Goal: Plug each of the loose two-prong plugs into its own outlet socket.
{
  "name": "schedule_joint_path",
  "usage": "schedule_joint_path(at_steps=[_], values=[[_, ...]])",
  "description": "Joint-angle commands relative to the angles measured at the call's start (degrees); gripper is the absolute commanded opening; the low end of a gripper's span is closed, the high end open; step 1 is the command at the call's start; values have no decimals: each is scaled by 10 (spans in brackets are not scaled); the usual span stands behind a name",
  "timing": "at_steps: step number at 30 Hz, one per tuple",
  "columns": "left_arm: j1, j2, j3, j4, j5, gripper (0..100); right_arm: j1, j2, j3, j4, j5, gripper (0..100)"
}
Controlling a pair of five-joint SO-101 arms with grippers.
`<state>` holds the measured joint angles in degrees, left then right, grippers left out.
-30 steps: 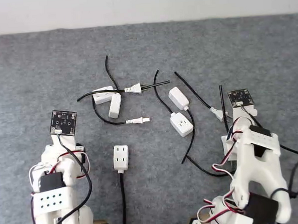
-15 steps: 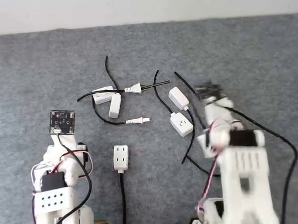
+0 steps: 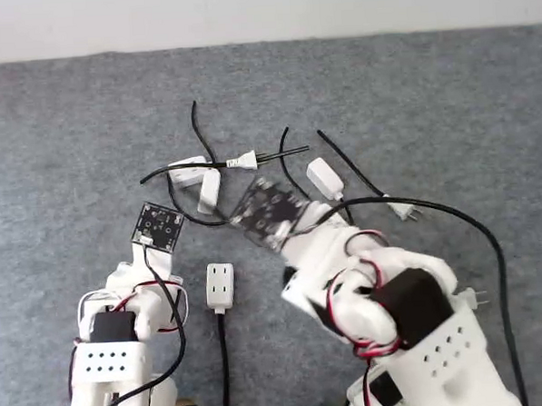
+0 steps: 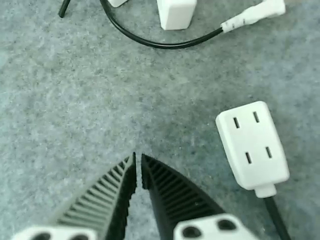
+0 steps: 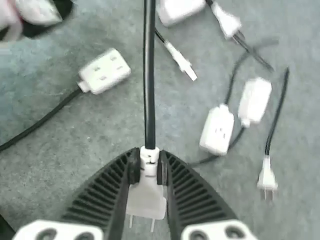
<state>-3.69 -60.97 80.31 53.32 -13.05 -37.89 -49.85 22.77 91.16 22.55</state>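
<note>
My right tool (image 5: 147, 156) is clamped on a plug (image 5: 146, 197). Its long axis runs along the jaws, prongs facing back toward the wrist, cord (image 5: 149, 75) running straight ahead. The high view puts that arm (image 3: 385, 306) over mid-desk (image 3: 66, 105). My left tool (image 4: 138, 161), nearly closed and empty, hovers beside a socket (image 4: 252, 146).

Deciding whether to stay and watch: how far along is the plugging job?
Done: nothing looks seated; the outlet socket by the shut, empty left gripper shows bare slots. In hand: the right gripper is shut on the held plug. Left: seating it, plus others lying free, like the loose plug and the thin plug.
</note>
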Motion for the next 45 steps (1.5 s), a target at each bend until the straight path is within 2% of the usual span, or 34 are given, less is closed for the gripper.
schedule_joint_path(at_steps=[1, 6, 12, 15, 21, 28, 32, 34, 37, 41, 45], values=[[5, -4, -2, 4, -14, 13, -55, 8, -33, -23, 26, 10], [56, -4, 2, 36, -93, 13, -91, 8, -18, -59, 42, 10], [62, -10, 3, 38, -104, 13, -93, 51, 16, -115, 42, 10], [63, -10, 4, 40, -133, 13, -93, 89, 38, -167, 42, 10], [64, -10, 4, 50, -137, 13, -93, 157, 47, -242, 42, 10], [64, -10, 4, 46, -137, 14, -89, 186, 51, -273, 37, 10], [44, -10, 4, 11, -132, 15, -62, 188, 72, -320, -18, 10], [14, -10, 4, -17, -99, 15, -41, 188, 91, -353, -64, 10], [-55, -10, 4, -82, -7, 15, -13, 188, 132, -409, -140, 10], [-135, -10, 4, -150, 103, 15, -9, 188, 188, -465, -204, 10], [-157, -10, 5, -185, 144, 16, -10, 188, 227, -500, -257, 10]])
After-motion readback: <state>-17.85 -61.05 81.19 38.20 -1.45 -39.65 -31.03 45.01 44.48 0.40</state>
